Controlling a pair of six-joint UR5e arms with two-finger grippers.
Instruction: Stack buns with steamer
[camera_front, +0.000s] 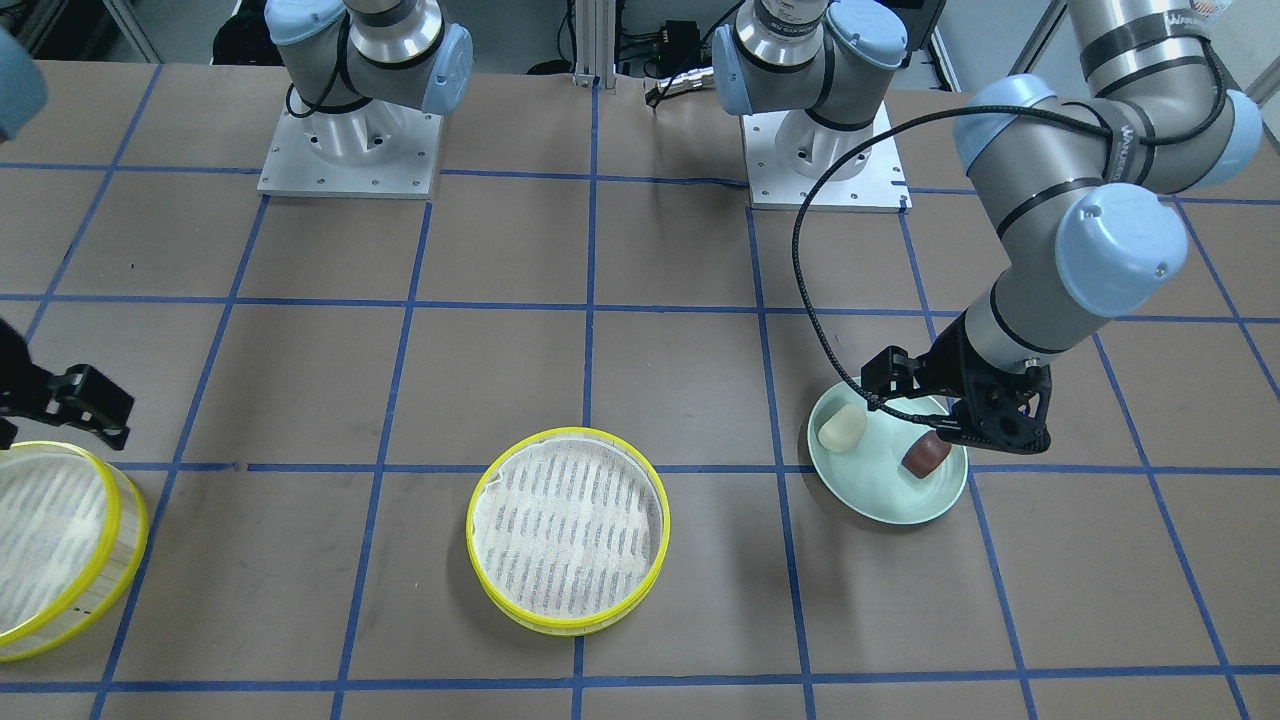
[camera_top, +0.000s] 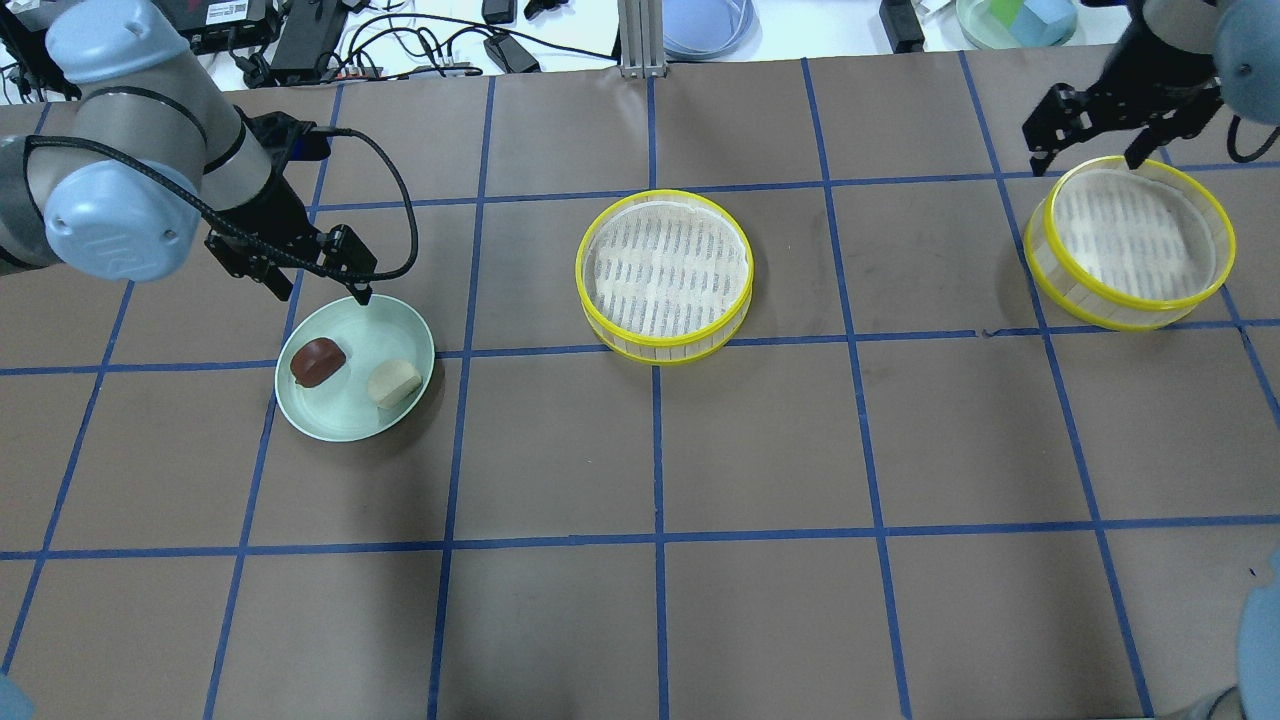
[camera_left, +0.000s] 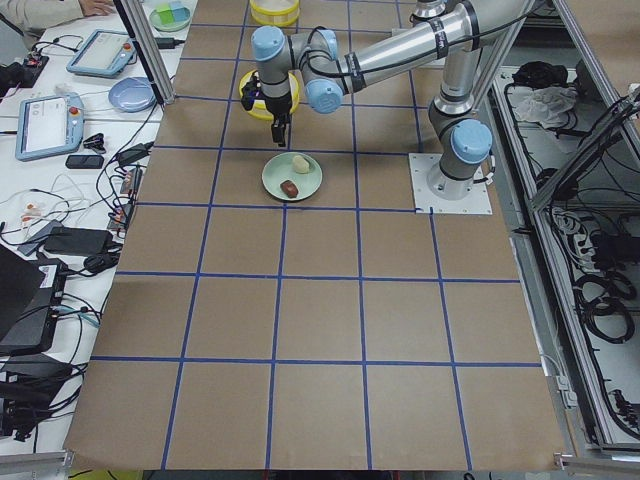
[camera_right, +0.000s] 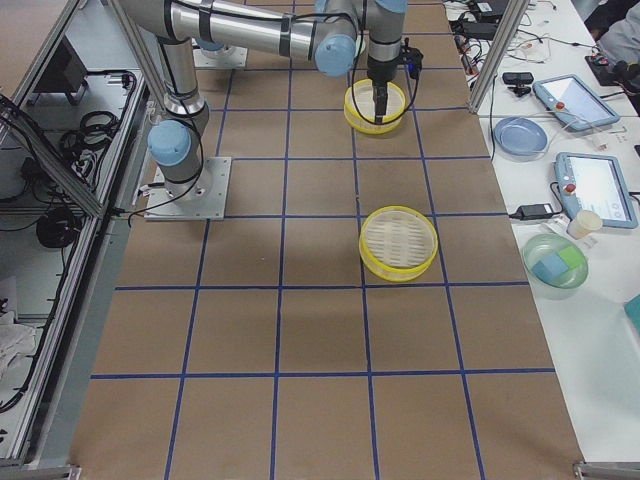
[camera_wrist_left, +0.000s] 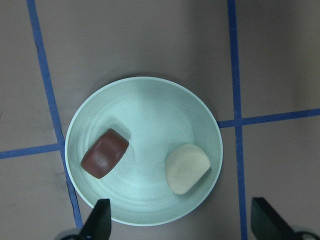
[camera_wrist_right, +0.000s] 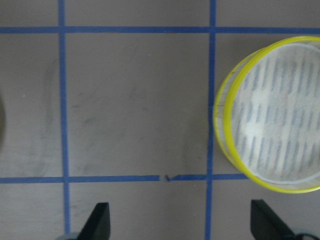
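Note:
A cream-white bun (camera_top: 393, 383) and a dark reddish-brown bun (camera_top: 318, 362) lie apart on a pale green plate (camera_top: 360, 325). My left gripper (camera_top: 320, 290) hovers open and empty over the plate's robot-side rim. In the left wrist view the brown bun (camera_wrist_left: 105, 153) is left of the cream bun (camera_wrist_left: 187, 168). One yellow-rimmed steamer (camera_top: 665, 275) stands mid-table. A second steamer (camera_top: 1130, 240) stands far right. My right gripper (camera_top: 1085, 160) hovers open and empty above its robot-side rim.
The two arm bases (camera_front: 350, 150) (camera_front: 825, 160) stand at the robot side of the brown, blue-taped table. Cables, a blue bowl (camera_top: 705, 20) and tablets lie on the white bench beyond the table's far edge.

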